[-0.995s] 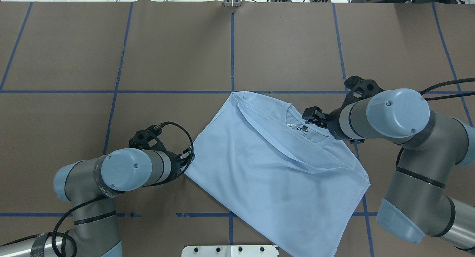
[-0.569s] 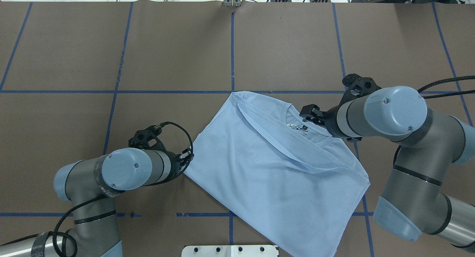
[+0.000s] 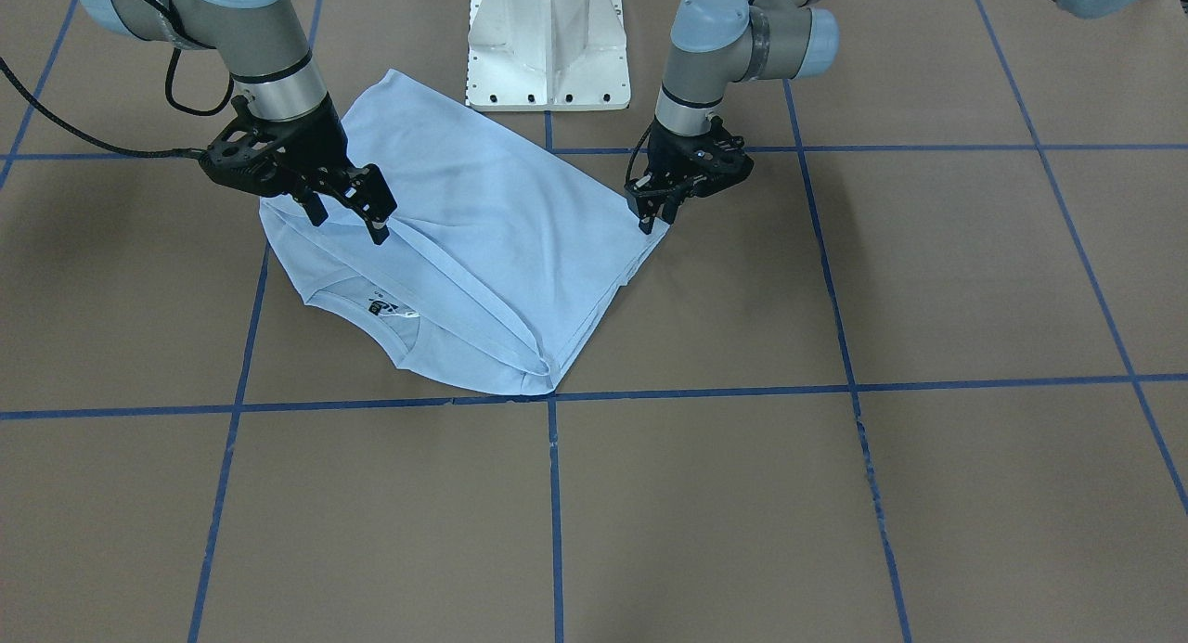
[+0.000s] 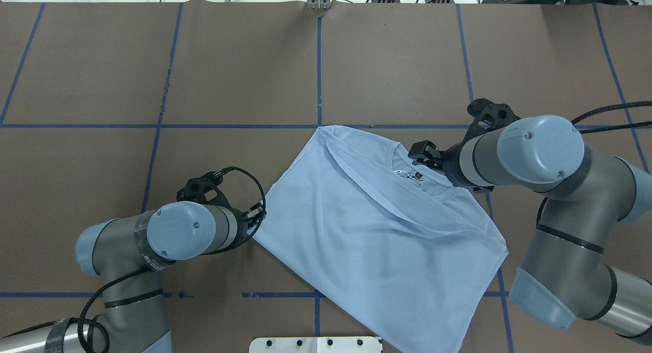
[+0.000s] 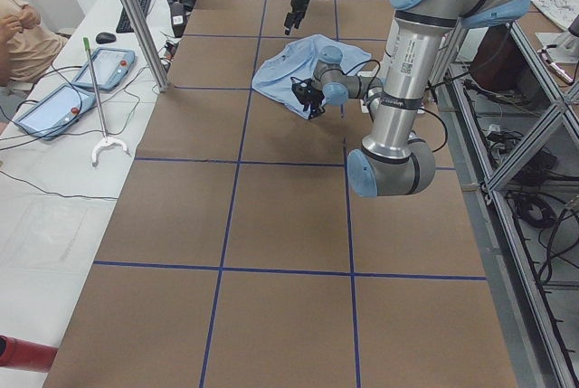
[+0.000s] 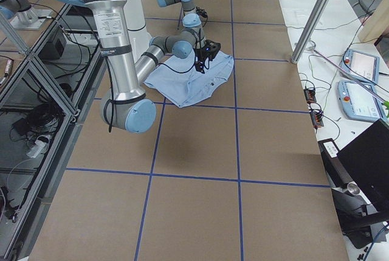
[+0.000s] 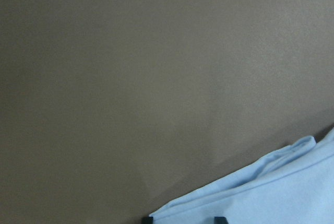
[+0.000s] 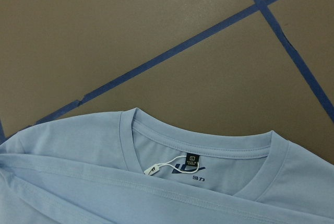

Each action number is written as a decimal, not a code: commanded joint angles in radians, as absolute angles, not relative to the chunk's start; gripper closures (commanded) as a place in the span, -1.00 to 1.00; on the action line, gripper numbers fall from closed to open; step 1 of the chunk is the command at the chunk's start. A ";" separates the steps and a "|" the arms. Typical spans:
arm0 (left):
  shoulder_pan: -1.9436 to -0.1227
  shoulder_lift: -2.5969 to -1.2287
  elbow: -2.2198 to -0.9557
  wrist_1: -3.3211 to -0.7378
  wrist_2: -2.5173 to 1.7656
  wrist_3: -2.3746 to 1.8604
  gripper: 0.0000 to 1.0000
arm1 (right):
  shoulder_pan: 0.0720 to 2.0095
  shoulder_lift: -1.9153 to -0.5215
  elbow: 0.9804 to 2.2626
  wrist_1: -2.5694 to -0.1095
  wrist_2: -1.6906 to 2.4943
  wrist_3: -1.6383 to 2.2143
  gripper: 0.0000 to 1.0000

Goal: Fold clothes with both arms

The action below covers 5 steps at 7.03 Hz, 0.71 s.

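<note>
Overhead exterior: one light blue T-shirt lay flat on the brown table between the two arms. A diagonal fold ran across it, its far corner touched a crossing of the blue tape lines, and its near hem was cut off by the bottom edge of the view. Left gripper: mostly hidden under its own wrist from overhead. The front-facing view showed it tip-down at the shirt's side corner. The left wrist view, dim and soft, caught only two dark fingertips, cropped by the bottom edge, standing apart with the shirt's edge between them; whether they pressed the cloth could not be told. Right gripper: fingers spread wide and holding nothing, poised over the shoulder area beside the collar; contact with the cloth could not be judged. Its fingers fell outside the right wrist view, which showed the collar, a black neck label with print too small to read, and a small white tag on a thread. White pedestal: the top was cropped in the front-facing view. Side views: both grippers were too small to judge, and a seated person was cut off at the left edge.
</note>
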State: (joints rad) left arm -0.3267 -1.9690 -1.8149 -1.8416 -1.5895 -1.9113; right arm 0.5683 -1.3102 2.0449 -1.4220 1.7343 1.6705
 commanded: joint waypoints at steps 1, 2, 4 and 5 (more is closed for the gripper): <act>-0.327 -1.970 -1.812 -1.838 -1.591 -1.911 0.02 | 0.568 -1.309 2.045 -1.422 1.735 1.686 -1.00; -0.327 -1.971 -1.813 -1.819 -1.591 -1.914 0.02 | 0.568 -1.308 2.045 -1.422 1.735 1.687 -1.00; -0.327 -1.970 -1.812 -1.818 -1.591 -1.914 0.02 | 0.566 -1.308 2.039 -1.422 1.735 1.687 -1.00; -0.327 -1.970 -1.812 -1.818 -1.591 -1.916 0.05 | 0.568 -1.304 2.037 -1.422 1.735 1.687 -1.00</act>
